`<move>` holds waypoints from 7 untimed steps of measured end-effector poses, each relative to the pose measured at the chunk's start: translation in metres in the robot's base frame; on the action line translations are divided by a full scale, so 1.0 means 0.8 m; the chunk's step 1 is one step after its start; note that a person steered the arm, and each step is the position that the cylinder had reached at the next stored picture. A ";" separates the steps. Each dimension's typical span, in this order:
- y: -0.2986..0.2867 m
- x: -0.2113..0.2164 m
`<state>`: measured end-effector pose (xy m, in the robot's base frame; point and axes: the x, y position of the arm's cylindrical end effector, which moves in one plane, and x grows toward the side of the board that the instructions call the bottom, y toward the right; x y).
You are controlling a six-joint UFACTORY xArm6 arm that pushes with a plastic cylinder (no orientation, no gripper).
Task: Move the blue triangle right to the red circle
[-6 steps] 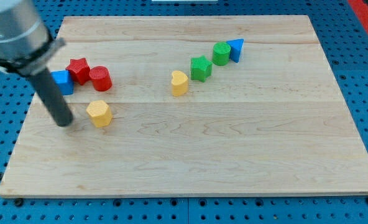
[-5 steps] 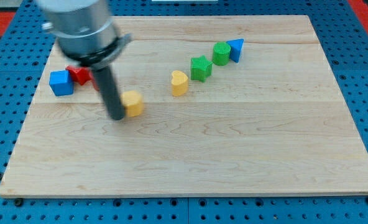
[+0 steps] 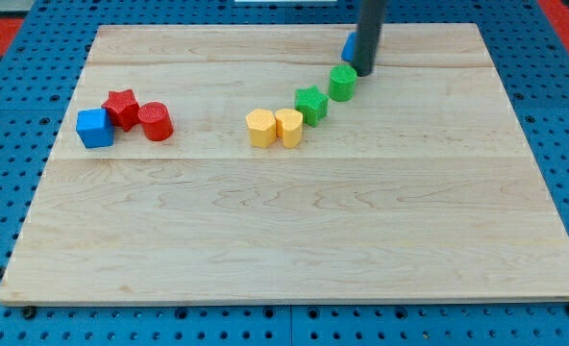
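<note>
Touching blue triangle (image 3: 347,45): my tip (image 3: 363,71).

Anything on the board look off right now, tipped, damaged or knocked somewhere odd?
Nothing stands out. All blocks sit flat on the wooden board. My tip is against the blue triangle, mostly hiding it, just above the green cylinder.

Dark rod, plain and straight.
The rod (image 3: 368,34) shows as a smooth, dark grey-black cylinder with no visible markings, cables or screws, ending bluntly at my tip (image 3: 362,71).
</note>
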<state>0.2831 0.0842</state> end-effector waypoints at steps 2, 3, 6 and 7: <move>0.110 -0.090; 0.033 -0.100; 0.039 -0.095; -0.006 -0.072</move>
<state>0.2257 0.0794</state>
